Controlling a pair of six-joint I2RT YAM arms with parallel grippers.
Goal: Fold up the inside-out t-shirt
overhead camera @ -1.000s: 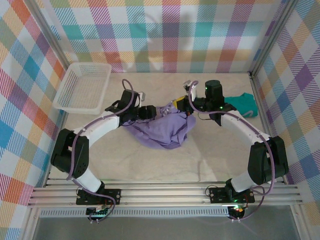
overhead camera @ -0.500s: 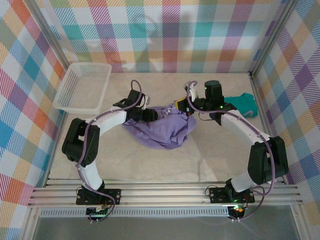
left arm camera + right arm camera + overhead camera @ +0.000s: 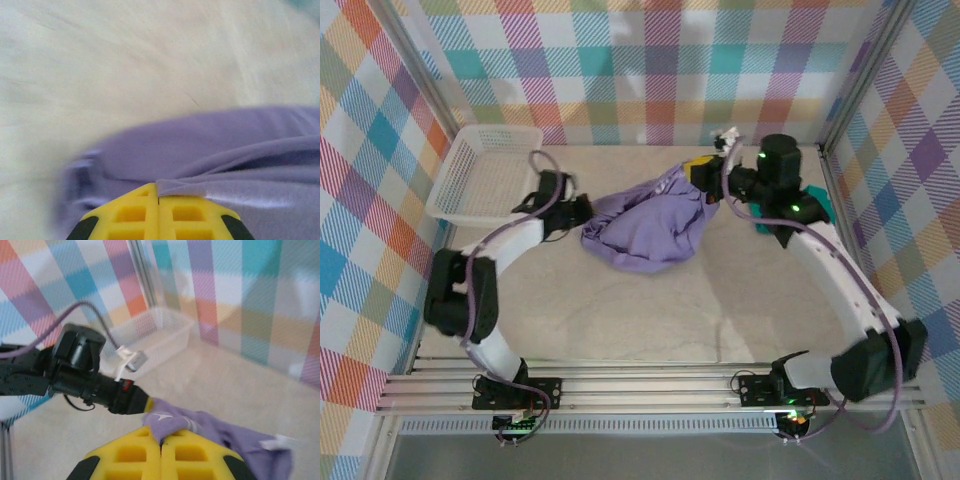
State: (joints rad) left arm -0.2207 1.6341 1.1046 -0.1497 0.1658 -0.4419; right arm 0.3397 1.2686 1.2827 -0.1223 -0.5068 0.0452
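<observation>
Gripping the t-shirt [image 3: 645,228] — left tool [image 3: 582,212] and right tool [image 3: 705,174] are each clamping a purple edge, cloth sagging between.

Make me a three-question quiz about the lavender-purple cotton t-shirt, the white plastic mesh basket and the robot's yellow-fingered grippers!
1. Where does the white plastic mesh basket sit?
A. At the far left corner of the table
B. On top of the t-shirt
C. Beside the right arm's base

2. What colour is the soft cotton t-shirt?
A. Red
B. Lavender-purple
C. Black

3. What is the left gripper doing?
A. Open over the basket
B. Shut on nothing
C. Shut on the t-shirt's fabric

Answers:
1 A: the top view shows it tucked against the far left walls.
2 B: the cloth looks pale purple in all three views.
3 C: the left wrist view shows its yellow fingers pressed together with purple cloth pinched between them.
</observation>
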